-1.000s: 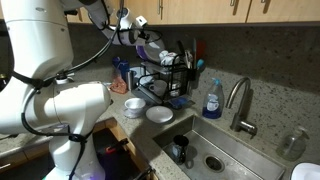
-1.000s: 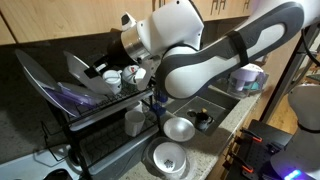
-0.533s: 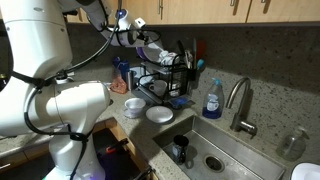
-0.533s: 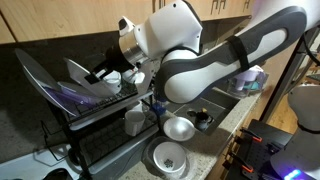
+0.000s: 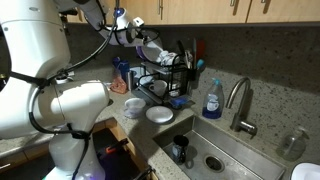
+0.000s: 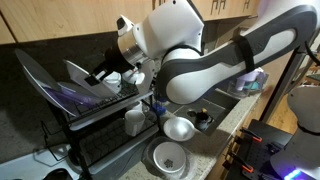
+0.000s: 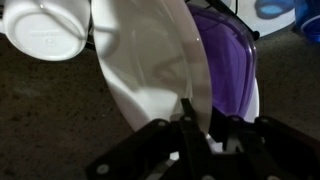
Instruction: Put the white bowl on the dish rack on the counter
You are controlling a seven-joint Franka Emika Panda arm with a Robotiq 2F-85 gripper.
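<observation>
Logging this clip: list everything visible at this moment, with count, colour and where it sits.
white bowl: one, white, gripped by its rim at the rack's top tier
dish rack: one, black wire, on the counter beside the sink
purple plate: one, translucent purple, standing in the rack behind the bowl
white cups: several, white, in the rack on both tiers
shallow white dishes: two, white, on the counter in front of the rack
dish soap bottle: one, blue, by the faucet
faucet: one, steel, behind the sink
sink: one, steel, inset in the counter
robot arm: one, white
gripper: one, black, shut on the bowl's rim
</observation>
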